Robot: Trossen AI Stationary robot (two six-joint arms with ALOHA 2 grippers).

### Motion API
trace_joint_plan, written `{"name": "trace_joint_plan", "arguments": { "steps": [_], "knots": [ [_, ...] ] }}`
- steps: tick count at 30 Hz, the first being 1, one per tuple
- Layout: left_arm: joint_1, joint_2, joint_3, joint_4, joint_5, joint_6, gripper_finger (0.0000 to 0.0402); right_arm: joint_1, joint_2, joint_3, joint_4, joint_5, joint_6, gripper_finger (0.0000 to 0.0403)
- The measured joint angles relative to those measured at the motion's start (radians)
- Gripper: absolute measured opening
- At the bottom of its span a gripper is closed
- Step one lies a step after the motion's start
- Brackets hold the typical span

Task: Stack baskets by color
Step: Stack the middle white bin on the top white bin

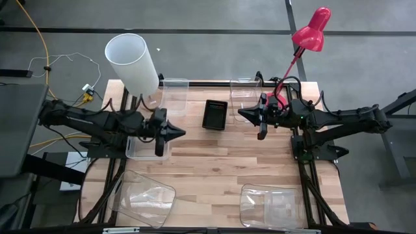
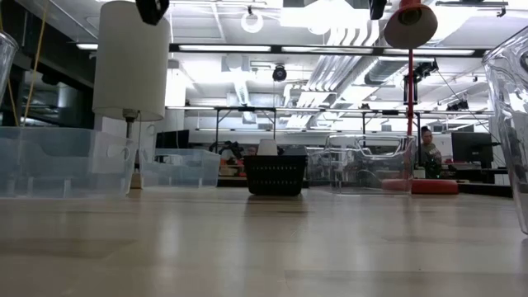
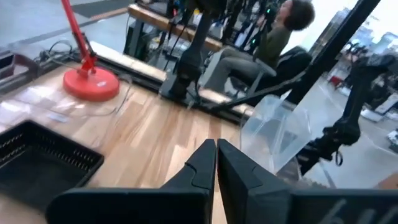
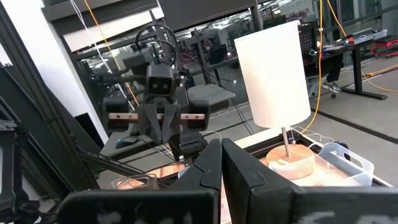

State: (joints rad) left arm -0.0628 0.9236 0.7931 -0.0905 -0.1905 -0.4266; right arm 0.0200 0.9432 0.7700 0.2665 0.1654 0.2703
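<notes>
While the right pincer waits closed, the left pincer is pinched together, empty.

Bright, even light falls from ceiling strip lights — they glare white in the low view. On the wooden table shadows are soft and faint. The table's near surface blurs in the low view — both wrist views look soft, slightly smeared.
</notes>
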Motion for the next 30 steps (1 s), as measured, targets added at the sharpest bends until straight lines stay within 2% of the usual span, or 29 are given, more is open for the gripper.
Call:
{"name": "trace_joint_plan", "arguments": {
  "steps": [3,9,13,19,24,30],
  "knots": [
    [0.01,-0.01,-0.004,-0.068,0.016,-0.029,0.0011,0.0,0.0,0.0,0.0,0.0,0.001,0.0],
    [0.054,-0.034,-0.005,-0.275,0.182,-0.098,0.0037,0.0,0.0,0.0,-0.002,0.0,-0.001,0.0],
    [0.053,-0.038,-0.005,-0.398,0.274,-0.12,0.0077,0.0,0.0,0.0,-0.012,0.0,-0.002,0.0],
    [0.008,-0.032,-0.005,-0.623,0.375,-0.119,0.0159,0.0,0.0,0.0,-0.023,0.001,-0.002,0.0],
    [-0.044,-0.009,-0.005,-0.807,0.386,-0.059,0.0216,0.0,0.0,0.0,-0.028,0.02,-0.009,0.0],
    [-0.084,0.094,-0.005,-0.917,0.324,0.037,0.0249,0.0,0.0,0.0,-0.047,0.07,-0.008,0.0]
  ]
}}
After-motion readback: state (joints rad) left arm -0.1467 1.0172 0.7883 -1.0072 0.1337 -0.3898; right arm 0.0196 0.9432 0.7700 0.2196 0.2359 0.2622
